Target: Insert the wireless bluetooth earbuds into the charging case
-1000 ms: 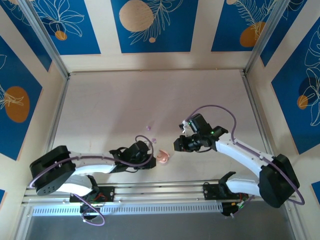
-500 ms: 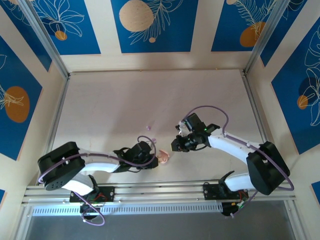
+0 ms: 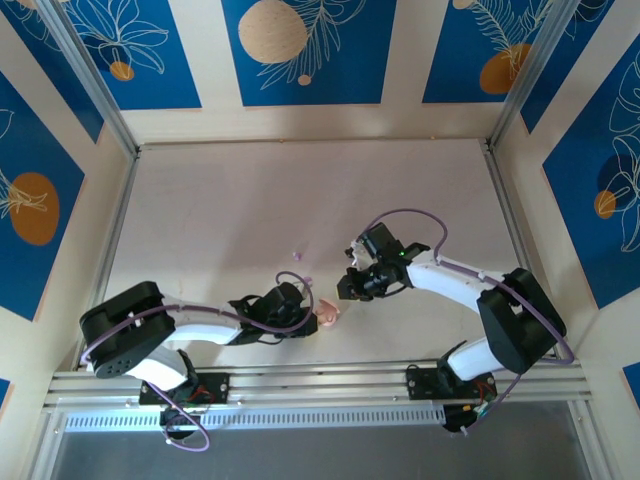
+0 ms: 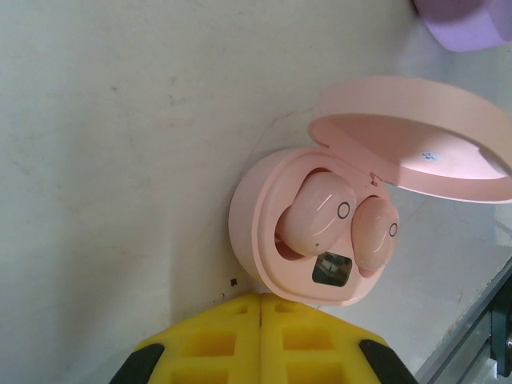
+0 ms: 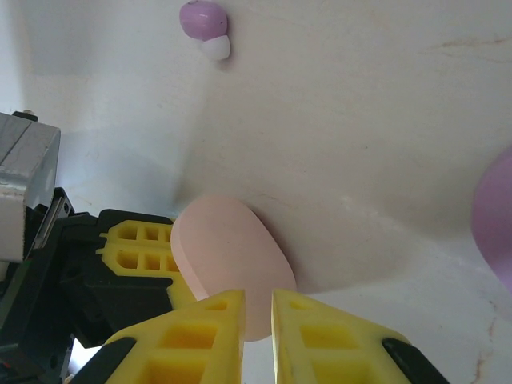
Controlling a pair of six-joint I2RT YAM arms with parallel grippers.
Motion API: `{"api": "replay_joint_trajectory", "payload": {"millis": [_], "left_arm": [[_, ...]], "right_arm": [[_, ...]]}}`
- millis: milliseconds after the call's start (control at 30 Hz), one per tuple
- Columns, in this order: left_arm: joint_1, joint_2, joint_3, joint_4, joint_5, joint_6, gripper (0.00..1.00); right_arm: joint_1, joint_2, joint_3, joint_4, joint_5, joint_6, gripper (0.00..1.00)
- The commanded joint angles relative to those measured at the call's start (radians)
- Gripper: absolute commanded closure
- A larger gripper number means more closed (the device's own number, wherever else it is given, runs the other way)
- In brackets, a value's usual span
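Observation:
The pink charging case (image 4: 264, 240) lies open on the table with its lid (image 4: 416, 136) raised. Two pale pink earbuds (image 4: 316, 212) (image 4: 374, 232) sit in its wells, and the left one stands a little proud. My left gripper (image 4: 262, 298) is shut, its yellow tips right at the case's near rim. From above, the case (image 3: 328, 315) lies between both grippers. My right gripper (image 5: 258, 298) is slightly open just behind the lid's back (image 5: 228, 260), with the lid's pink edge showing between its fingers. A purple earbud (image 5: 204, 22) lies loose farther off.
Two small purple buds (image 3: 296, 255) (image 3: 308, 279) lie on the table just beyond the case. A purple shape (image 5: 498, 220) sits at the right edge of the right wrist view, and another (image 4: 464, 24) at the top right of the left wrist view. Patterned walls enclose the table (image 3: 300, 190).
My right gripper has slid left and nearer, up to the case's lid, and its jaws have narrowed slightly. The left arm's elbow has shifted right; its gripper stays shut by the case.

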Motion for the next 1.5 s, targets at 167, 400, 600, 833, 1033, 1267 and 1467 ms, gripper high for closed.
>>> {"api": "replay_joint_trajectory", "payload": {"millis": [167,400,600,833,1033,1267,1467], "left_arm": [[-0.007,0.051,0.034,0.023,-0.024,0.034,1.00],[-0.007,0.049,0.039,0.014,-0.033,0.042,1.00],[-0.007,0.049,0.041,0.010,-0.035,0.046,1.00],[-0.007,0.048,0.041,0.003,-0.038,0.051,1.00],[-0.006,0.024,0.027,-0.007,-0.052,0.052,1.00],[-0.003,-0.124,-0.017,-0.133,-0.113,0.056,0.97],[0.056,-0.310,-0.021,-0.356,-0.147,0.102,0.80]], "right_arm": [[0.037,0.011,0.027,-0.003,-0.028,-0.011,0.82],[0.067,0.023,0.035,-0.009,-0.024,-0.007,0.82],[0.091,0.025,0.034,-0.013,-0.022,-0.002,0.82],[0.125,0.018,0.036,-0.023,-0.013,0.002,0.82],[0.146,0.015,0.051,-0.041,0.001,0.002,0.82],[0.167,-0.002,0.066,-0.061,0.039,0.007,0.81],[0.198,0.032,0.102,-0.081,0.065,0.006,0.78]]}}
